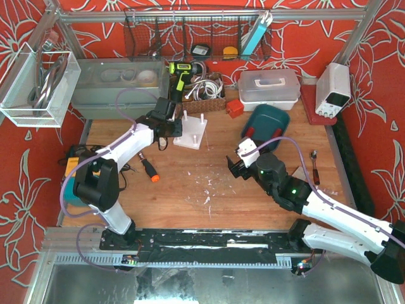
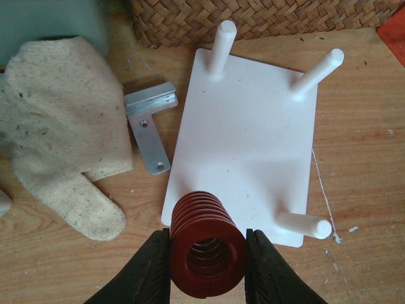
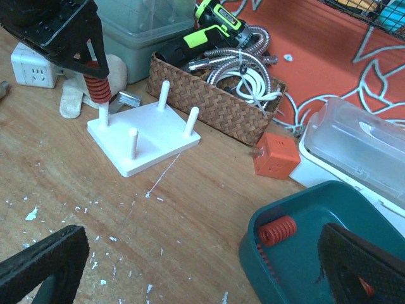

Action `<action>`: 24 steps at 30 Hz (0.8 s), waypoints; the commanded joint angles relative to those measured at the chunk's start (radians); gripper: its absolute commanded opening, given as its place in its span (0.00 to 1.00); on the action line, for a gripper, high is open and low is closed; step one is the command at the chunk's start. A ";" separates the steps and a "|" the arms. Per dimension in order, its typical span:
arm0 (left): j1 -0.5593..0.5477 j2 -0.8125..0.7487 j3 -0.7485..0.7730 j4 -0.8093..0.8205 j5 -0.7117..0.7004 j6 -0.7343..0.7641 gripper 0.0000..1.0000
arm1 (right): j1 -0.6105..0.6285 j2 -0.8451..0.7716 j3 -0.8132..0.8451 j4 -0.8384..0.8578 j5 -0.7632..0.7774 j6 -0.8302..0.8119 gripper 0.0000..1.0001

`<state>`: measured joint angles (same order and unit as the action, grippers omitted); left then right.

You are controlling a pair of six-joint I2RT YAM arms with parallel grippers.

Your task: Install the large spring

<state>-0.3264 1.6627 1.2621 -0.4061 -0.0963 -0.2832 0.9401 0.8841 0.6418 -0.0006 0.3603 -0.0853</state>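
Woven basket (image 3: pixel 215 101) at the counter's back holds coiled metal hoses (image 3: pixel 250 60) and a green-yellow drill (image 3: pixel 218 16). Cream work glove (image 2: pixel 57 126) lies flat, metal L-bracket (image 2: pixel 150 123) just beside it. Orange cube (image 3: pixel 276 155) sits between the basket and a clear lidded box (image 3: pixel 367 149). Orange-handled screwdriver (image 1: pixel 149 170) lies on the left side, spoon (image 1: pixel 314 166) near the right edge, white power supply (image 1: pixel 333 88) back right.

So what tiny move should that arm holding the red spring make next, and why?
Probably lower it straight down, then let go. The left gripper is shut on the large spring, which hangs roughly upright over the corner peg of the white peg board, with part of that peg showing below it.
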 commanded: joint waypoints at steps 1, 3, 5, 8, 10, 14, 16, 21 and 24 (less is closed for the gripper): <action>0.009 0.021 0.027 0.013 -0.014 0.016 0.00 | -0.007 -0.014 -0.017 0.005 0.018 0.016 0.99; 0.009 0.034 0.035 0.012 -0.013 0.015 0.00 | -0.007 -0.020 -0.021 0.009 0.019 0.016 0.99; 0.009 0.047 0.039 0.013 -0.019 0.016 0.00 | -0.009 -0.022 -0.022 0.011 0.019 0.016 0.99; 0.010 0.067 0.047 0.010 -0.019 0.018 0.04 | -0.008 -0.020 -0.024 0.014 0.019 0.018 0.99; 0.011 0.079 0.054 0.007 -0.027 0.017 0.11 | -0.010 -0.016 -0.025 0.014 0.016 0.020 0.99; 0.012 0.093 0.056 0.009 -0.016 0.015 0.24 | -0.012 -0.006 -0.021 0.009 0.010 0.024 0.99; 0.012 0.094 0.056 0.009 -0.011 0.014 0.38 | -0.015 -0.003 -0.016 0.003 0.006 0.029 0.99; 0.011 0.088 0.050 0.010 0.020 0.010 0.59 | -0.028 0.016 -0.009 -0.004 0.002 0.044 0.99; 0.012 0.062 0.040 0.014 0.023 -0.003 0.64 | -0.050 0.018 0.002 -0.024 -0.009 0.068 0.99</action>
<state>-0.3202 1.7424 1.2922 -0.4007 -0.0875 -0.2768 0.9138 0.8989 0.6289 -0.0032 0.3584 -0.0605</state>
